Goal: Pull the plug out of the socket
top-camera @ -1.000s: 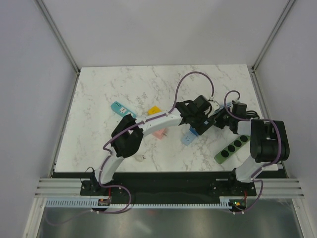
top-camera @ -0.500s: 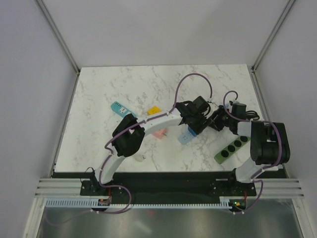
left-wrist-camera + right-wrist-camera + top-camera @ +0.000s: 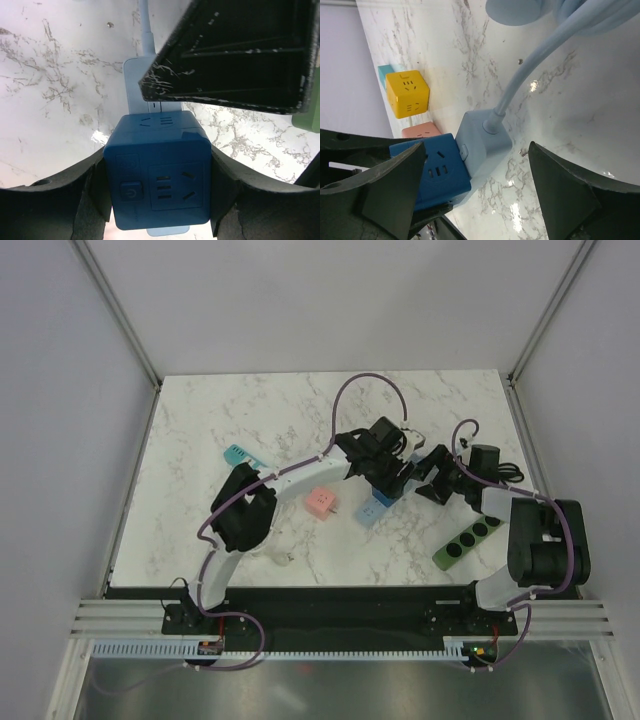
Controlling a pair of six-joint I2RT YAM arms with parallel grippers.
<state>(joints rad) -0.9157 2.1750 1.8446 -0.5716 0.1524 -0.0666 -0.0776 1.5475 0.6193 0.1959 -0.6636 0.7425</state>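
Marble table [image 3: 200,440] carries everything. A green power strip [image 3: 467,538] lies near its right edge and a teal strip [image 3: 243,456] lies well to the left. The left gripper [image 3: 385,485] pinches the blue plug cube [image 3: 157,175] by two opposite sides, right of the table's centre. The right gripper [image 3: 428,480] stands just beside it, jaws spread wide and touching nothing. The pale blue socket strip runs beneath the plug cube, and its cable [image 3: 530,65] curves away from it. A pink cube [image 3: 322,503] lies left of the plug cube, with a yellow cube [image 3: 408,100] beyond it.
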